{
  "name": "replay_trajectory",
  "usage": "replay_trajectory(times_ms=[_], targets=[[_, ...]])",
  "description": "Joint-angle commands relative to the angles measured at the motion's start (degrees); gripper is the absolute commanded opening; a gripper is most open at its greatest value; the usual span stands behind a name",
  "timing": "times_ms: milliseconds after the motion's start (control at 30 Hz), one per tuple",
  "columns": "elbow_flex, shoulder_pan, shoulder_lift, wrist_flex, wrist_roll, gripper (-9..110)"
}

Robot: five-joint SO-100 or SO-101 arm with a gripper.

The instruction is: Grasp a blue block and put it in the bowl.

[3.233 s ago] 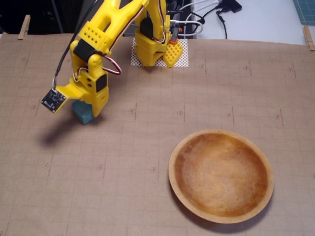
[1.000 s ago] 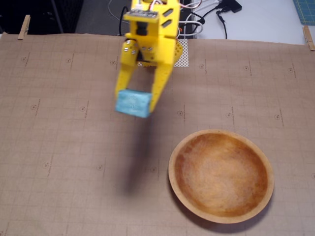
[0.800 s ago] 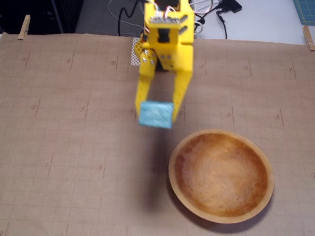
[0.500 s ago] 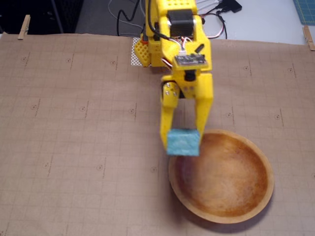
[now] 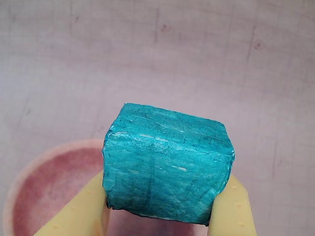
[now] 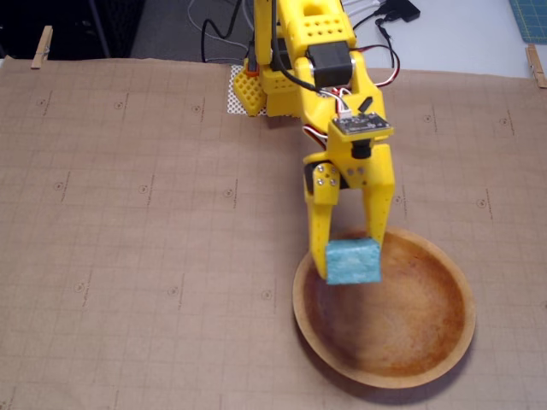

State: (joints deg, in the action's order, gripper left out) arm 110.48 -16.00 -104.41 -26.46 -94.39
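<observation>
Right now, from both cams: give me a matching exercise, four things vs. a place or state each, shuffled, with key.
Column 1:
1. blue block
2. bowl
3. gripper
4. clothespin

Column 2:
A. rests on the paper-covered table, nothing lying inside it
B. shut, fingers on either side of the load
C. clipped at the top left edge of the brown paper in the fixed view
D. held in the air over the left part of the wooden dish

Pairs: 1-D, 2-A, 3-B, 4-C. The wrist view confirms the block clamped between the yellow fingers.

No legible text, label, brand, number or sign in either view.
</observation>
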Motion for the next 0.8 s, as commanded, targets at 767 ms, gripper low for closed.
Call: replay_trajectory(times_ms=[767], targets=[[11.51, -6.50, -0.35, 9.05, -0.09, 3]])
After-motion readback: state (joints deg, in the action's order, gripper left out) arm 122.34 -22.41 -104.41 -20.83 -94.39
